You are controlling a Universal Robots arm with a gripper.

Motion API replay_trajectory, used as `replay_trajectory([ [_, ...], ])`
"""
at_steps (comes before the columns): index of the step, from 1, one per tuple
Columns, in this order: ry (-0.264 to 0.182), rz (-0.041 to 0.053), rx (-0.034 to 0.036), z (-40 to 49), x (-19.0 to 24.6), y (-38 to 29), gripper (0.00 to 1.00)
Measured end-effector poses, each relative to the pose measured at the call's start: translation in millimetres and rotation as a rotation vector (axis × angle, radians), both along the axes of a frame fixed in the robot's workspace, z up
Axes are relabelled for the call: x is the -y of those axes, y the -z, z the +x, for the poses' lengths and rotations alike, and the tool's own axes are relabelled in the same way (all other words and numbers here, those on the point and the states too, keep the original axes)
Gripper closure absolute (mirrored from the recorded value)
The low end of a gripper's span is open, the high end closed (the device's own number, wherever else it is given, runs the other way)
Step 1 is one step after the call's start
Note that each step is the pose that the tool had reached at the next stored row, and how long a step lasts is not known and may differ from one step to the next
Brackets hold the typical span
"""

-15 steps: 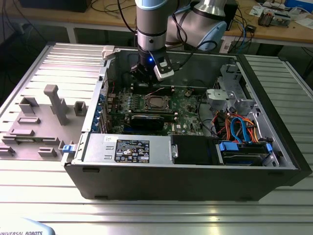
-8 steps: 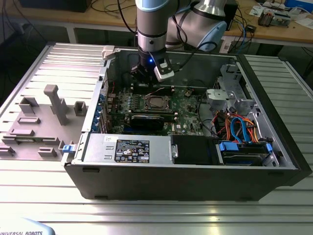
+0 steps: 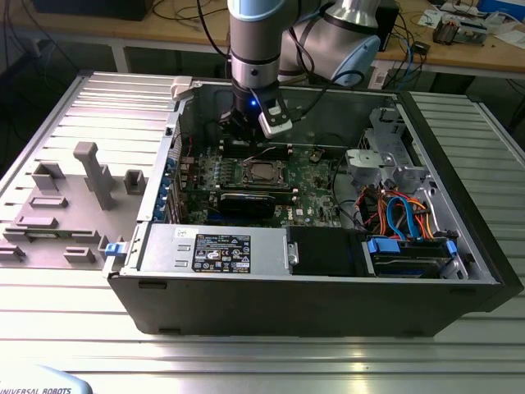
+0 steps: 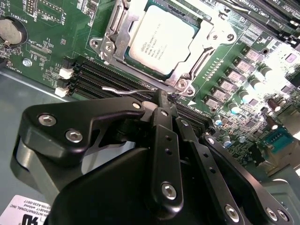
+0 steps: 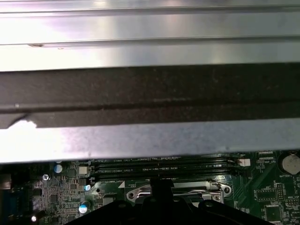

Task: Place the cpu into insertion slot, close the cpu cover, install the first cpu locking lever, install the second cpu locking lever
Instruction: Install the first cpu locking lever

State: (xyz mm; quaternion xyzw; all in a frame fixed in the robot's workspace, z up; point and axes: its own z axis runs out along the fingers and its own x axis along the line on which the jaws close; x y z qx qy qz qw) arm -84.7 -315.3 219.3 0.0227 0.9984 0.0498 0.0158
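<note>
The cpu [image 4: 161, 40] lies flat in the insertion slot [image 4: 111, 33], its silver-grey top showing through the window of the cpu cover [image 4: 190, 68], which is down over it. In the exterior view the cpu [image 3: 262, 171] sits mid-board inside the open case. My gripper [image 4: 161, 99] is shut, with its black fingertips at the socket's edge beside the memory slots. A thin wire locking lever [image 4: 124, 91] runs sideways into the fingertips; I cannot tell whether they grip it or only touch it. My gripper [image 3: 242, 141] hangs just behind the socket, and in the first wrist view the gripper [image 5: 161, 186] meets the socket frame [image 5: 187, 190].
Long memory slots [image 4: 91, 75] lie between gripper and case wall [image 5: 150, 89]. A black graphics card [image 3: 246, 201] sits in front of the socket, with the power supply [image 3: 213, 248] nearer still. Coloured cables [image 3: 398, 215] fill the exterior view's right. Grey fixtures [image 3: 92, 174] stand outside the case.
</note>
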Motion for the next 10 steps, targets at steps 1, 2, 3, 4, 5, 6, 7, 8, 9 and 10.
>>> replay_trajectory([
  [1,0.000,0.0000,0.0000,0.1,0.0,0.3,0.89],
  [2,0.001,-0.0001,-0.0001,0.2,0.0,0.5,0.89],
  [3,0.001,0.0000,0.0000,0.2,0.0,0.8,0.89],
  [4,0.001,-0.0001,0.0000,0.3,0.0,1.1,0.89],
  [5,0.001,-0.0001,-0.0001,0.4,0.0,1.4,0.89],
  [6,0.002,0.0000,0.0000,0.5,0.0,1.7,0.89],
  [7,0.002,-0.0001,-0.0001,0.6,0.0,2.0,0.89],
  [8,0.002,0.0000,0.0000,0.7,0.0,2.5,0.89],
  [9,0.003,-0.0001,0.0000,0.9,0.0,2.9,0.89],
  [10,0.003,0.0000,0.0000,1.0,0.0,3.5,0.89],
])
